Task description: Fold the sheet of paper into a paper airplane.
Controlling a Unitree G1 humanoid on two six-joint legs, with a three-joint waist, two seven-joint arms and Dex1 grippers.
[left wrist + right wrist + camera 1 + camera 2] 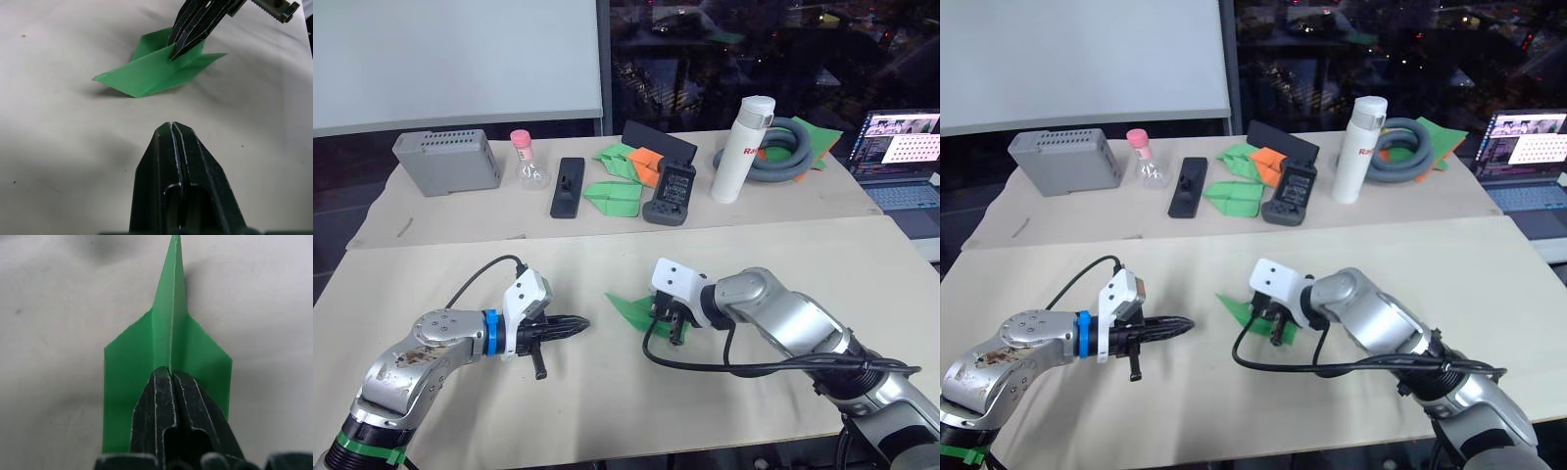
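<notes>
The bright green sheet of paper lies on the near table, folded into a pointed paper airplane with a raised centre fold and two flat wings. My right gripper is shut on that centre fold at the tail end, and the nose points away from it. From the left wrist view, the dart has the right gripper pinching it from above. My left gripper is shut and empty. It hovers low over the table a short way left of the nose, pointing at it.
The back table holds a grey box, a pink-capped bottle, a black bar, green and orange folded papers, a black device, a white flask and a grey hose. A laptop stands far right.
</notes>
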